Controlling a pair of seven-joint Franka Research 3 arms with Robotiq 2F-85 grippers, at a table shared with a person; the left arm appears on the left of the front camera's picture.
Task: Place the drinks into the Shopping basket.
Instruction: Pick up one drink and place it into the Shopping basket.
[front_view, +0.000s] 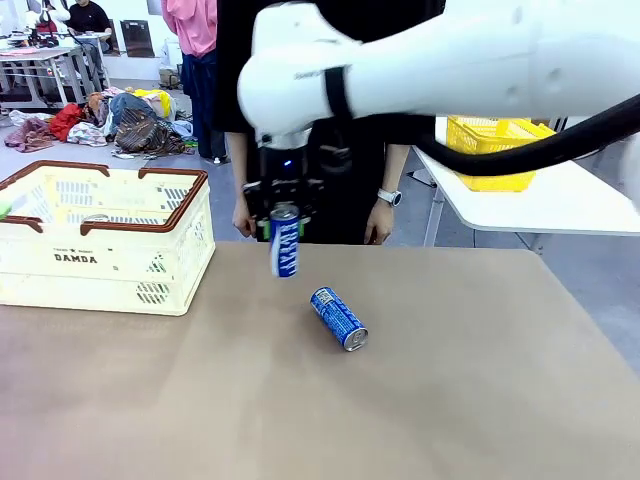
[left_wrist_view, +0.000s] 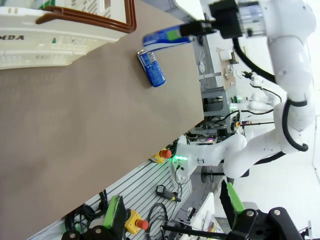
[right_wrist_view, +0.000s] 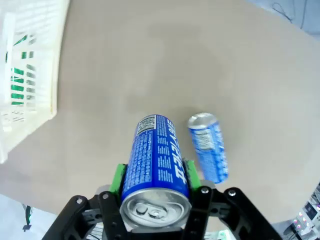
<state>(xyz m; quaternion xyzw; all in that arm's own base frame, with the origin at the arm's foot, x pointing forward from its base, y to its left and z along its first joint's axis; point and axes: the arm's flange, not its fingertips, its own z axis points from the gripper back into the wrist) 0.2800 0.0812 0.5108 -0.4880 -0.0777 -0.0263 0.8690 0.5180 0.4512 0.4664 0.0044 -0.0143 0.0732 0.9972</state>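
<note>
My right gripper is shut on an upright blue "SWEAT" can, hanging above the table to the right of the Shopping basket. From the right wrist, the held can sits between the green pads. A second blue can lies on its side on the table, below and right of the held one. The cream "DAMDA" basket stands at the left; something green shows through its slots. My left gripper is open and holds nothing, far from the lying can and the basket.
A person stands at the table's far edge behind my right arm, both hands hanging near the edge. A bright yellow mesh basket sits on a white table at the back right. The brown tabletop is bare toward the front.
</note>
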